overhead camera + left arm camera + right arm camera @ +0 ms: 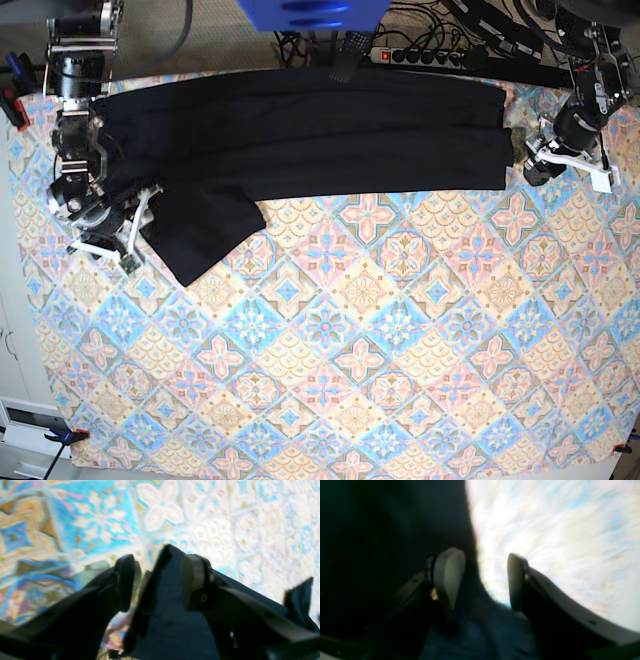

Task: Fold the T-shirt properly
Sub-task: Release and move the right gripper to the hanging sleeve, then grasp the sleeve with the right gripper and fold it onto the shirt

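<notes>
Dark gripper fingers fill the bottom of both wrist views, and in each pair the jaws stand apart with black cloth below them but not pinched. On the left gripper [157,582], an edge of the T-shirt [300,135] shows through the gap, lying flat on the table well below the open fingers. On the right gripper [482,580], the shirt lies under and beside the fingers, its edge curving through the opening, though that view is badly blurred. From the base view the T-shirt lies spread in a long band along the far edge of the surface [400,350], which is covered in a patterned cloth of blue, pink and tan tiles. One sleeve or flap of the shirt hangs down toward the nearer side at its end by the right gripper [130,235]. That gripper sits just beside this flap, while the left gripper [535,155] hovers near the shirt's opposite end, well above the table and not touching it. A power strip [430,55] and cables lie beyond the shirt's far edge.
</notes>
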Controlling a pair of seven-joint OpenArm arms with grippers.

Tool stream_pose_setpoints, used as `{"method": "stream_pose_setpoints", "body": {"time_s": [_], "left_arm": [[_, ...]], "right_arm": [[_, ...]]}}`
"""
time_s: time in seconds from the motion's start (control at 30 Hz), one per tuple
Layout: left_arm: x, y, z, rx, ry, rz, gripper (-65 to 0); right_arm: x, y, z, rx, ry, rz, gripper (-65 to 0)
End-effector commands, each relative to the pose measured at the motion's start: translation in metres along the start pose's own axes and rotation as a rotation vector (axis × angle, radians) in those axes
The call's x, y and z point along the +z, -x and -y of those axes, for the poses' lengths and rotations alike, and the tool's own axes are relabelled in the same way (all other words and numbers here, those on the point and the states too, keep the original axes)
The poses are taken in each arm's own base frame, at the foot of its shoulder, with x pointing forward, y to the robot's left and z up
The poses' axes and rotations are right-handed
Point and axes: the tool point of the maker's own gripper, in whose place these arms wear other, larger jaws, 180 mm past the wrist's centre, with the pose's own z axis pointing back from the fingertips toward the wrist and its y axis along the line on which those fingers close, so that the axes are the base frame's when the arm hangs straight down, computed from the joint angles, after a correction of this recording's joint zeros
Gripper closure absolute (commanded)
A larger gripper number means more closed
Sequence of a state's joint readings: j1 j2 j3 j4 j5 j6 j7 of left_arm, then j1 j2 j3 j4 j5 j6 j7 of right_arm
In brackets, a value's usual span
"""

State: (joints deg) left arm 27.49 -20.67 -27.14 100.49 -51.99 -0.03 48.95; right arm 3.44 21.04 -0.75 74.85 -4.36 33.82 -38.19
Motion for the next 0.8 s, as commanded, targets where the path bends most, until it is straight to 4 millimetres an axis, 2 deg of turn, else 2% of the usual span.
{"method": "stream_pose_setpoints", "body": {"time_s": [0.0,0.1,0.33,0.63,0.7,0.77], "left_arm": [[0.003,-0.014,0.002,-0.021,0.007,0.035,-30.0],[0.003,-0.014,0.002,-0.021,0.008,0.036,-30.0],[0.003,-0.015,0.003,-0.022,0.008,0.036,-30.0],[0.002,-0.015,0.003,-0.022,0.009,0.038,-30.0],[0.002,-0.015,0.003,-0.022,0.009,0.038,-30.0],[0.002,-0.015,0.003,-0.022,0.009,0.038,-30.0]], "right_arm": [[0.002,-0.034,0.02,0.004,0.031,0.093,-30.6],[-0.015,-0.028,0.01,-0.004,-0.016,0.078,-30.5],[-0.038,-0.013,0.003,-0.043,-0.073,0.042,-30.6],[-0.048,0.003,-0.002,-0.081,-0.103,0.01,-30.3],[-0.048,0.005,-0.011,-0.057,-0.143,-0.001,-28.6],[-0.047,0.005,-0.031,-0.004,-0.227,-0.005,-23.5]]}}
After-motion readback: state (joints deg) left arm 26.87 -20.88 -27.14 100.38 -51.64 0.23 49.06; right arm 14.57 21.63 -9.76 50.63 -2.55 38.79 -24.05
